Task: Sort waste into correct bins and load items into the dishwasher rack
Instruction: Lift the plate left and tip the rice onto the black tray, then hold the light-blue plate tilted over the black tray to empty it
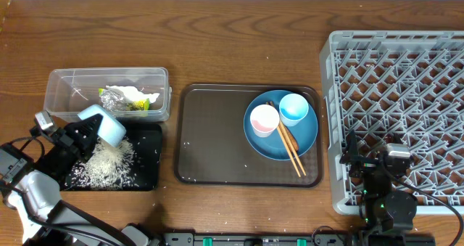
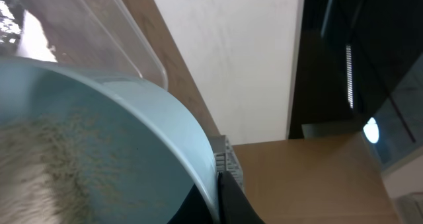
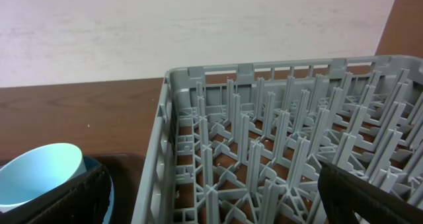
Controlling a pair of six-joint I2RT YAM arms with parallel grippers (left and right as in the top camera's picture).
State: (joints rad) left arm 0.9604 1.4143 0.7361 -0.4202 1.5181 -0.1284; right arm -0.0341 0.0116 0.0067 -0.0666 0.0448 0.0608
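a brown wooden table (image 1: 239, 50) carries four things: at the left a clear plastic tub (image 1: 65, 93) with a shallow black tray (image 1: 148, 141) just near of it (edges about touching), a dark brown serving tray (image 1: 210, 137) mid-table, and a grey dishwasher rack (image 1: 391, 37) at right.

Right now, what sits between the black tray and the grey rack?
The brown serving tray, carrying the blue plate with a white cup, a pale blue cup and chopsticks, seen in the overhead view.
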